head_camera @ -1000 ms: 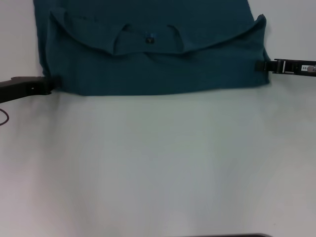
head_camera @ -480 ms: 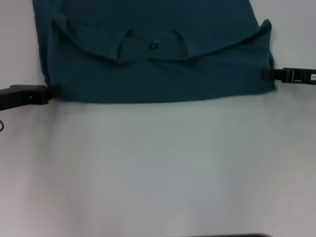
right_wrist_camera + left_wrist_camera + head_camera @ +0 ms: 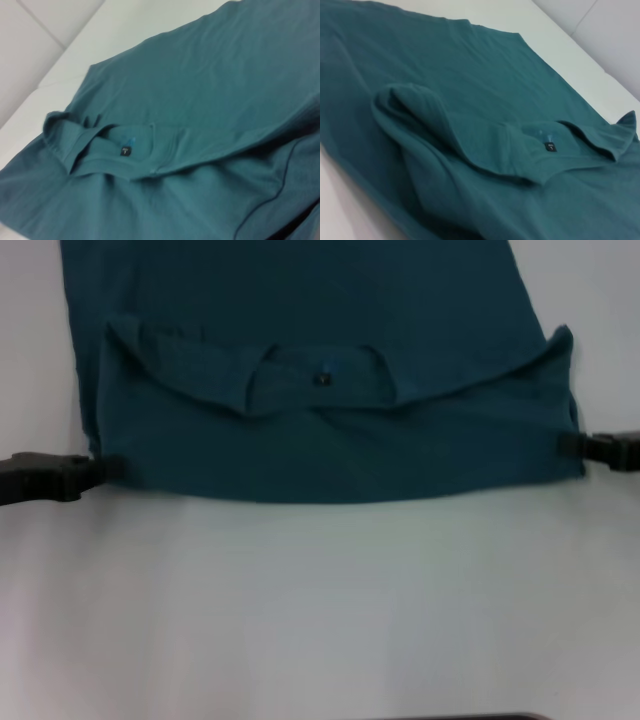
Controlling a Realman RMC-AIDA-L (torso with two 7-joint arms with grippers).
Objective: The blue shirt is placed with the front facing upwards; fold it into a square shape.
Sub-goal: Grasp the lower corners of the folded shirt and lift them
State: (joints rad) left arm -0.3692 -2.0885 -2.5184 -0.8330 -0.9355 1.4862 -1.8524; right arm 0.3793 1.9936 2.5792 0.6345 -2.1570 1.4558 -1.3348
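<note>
The white surface (image 3: 320, 610) carried only the blue shirt (image 3: 320, 300), which lay across its far half and ran out past the top of the head view. No container was in sight, so nothing could be said of contents.

By my reading the fold was partly made: the collar end had been turned over onto the body, leaving a doubled band along the near edge with a plain teal side facing up. The ribbed collar (image 3: 320, 375) and its small dark label (image 3: 322, 379) showed just behind that band (the printed chest was not visible anywhere). The band sagged at its middle and rose to a peak at the right corner. The rest of the body stretched away unfolded, so the shape was a long rectangle, not yet a square; at least one more fold across seemed to remain.

The left claw (image 3: 108, 470) sat at the band's left end and the right claw (image 3: 572, 443) at its right end, each appearing pinched on the doubled cloth.
</note>
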